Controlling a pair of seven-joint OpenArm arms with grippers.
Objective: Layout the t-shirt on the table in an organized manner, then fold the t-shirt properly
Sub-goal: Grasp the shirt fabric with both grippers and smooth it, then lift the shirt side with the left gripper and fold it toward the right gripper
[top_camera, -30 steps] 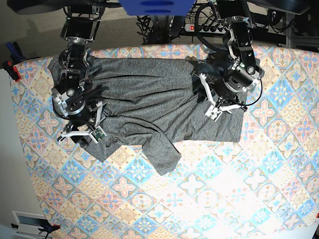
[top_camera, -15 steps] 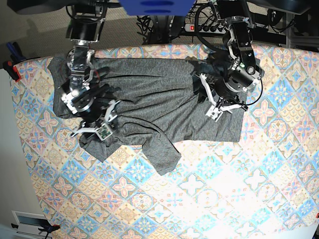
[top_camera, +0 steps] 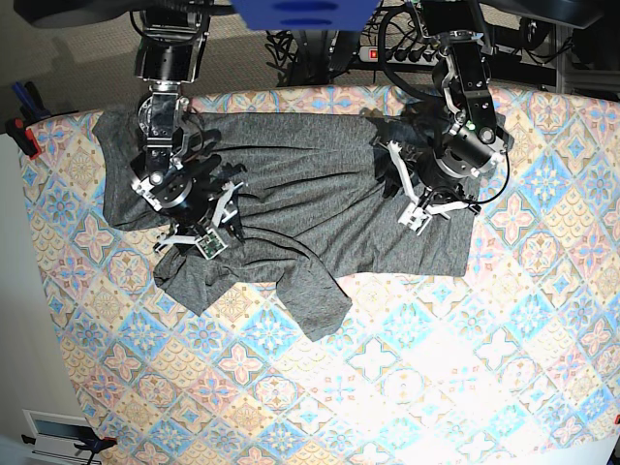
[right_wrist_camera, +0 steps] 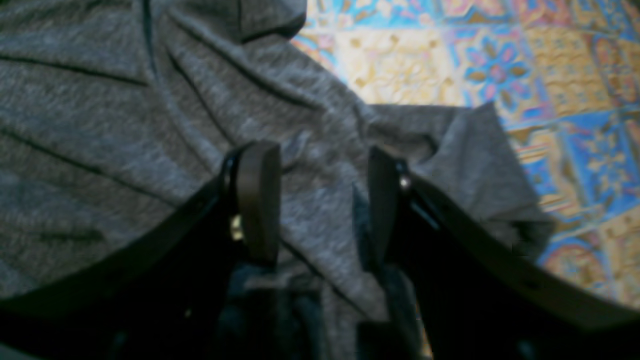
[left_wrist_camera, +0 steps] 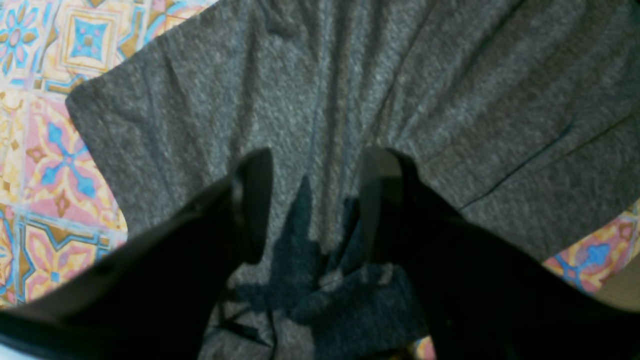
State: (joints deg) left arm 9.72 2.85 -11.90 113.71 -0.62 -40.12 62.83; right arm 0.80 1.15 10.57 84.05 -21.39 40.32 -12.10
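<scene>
With both my left claw (top_camera: 418, 205) and right claw (top_camera: 205, 229) parted, gripping nothing over the shirt (top_camera: 291, 184) rumpled along the counter's (top_camera: 465, 368) far edge, I should pinch single layers and draw outward.

Soft, matt, heathered grey knit on the t-shirt (top_camera: 291, 184); smooth printed cloth over the table (top_camera: 407, 368); dull black fingers (right_wrist_camera: 257, 200).

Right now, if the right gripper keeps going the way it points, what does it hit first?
Likely the t-shirt: the right gripper, jaws apart, aims at wrinkled grey fabric just ahead, with the table beyond. The gap is unclear.
</scene>
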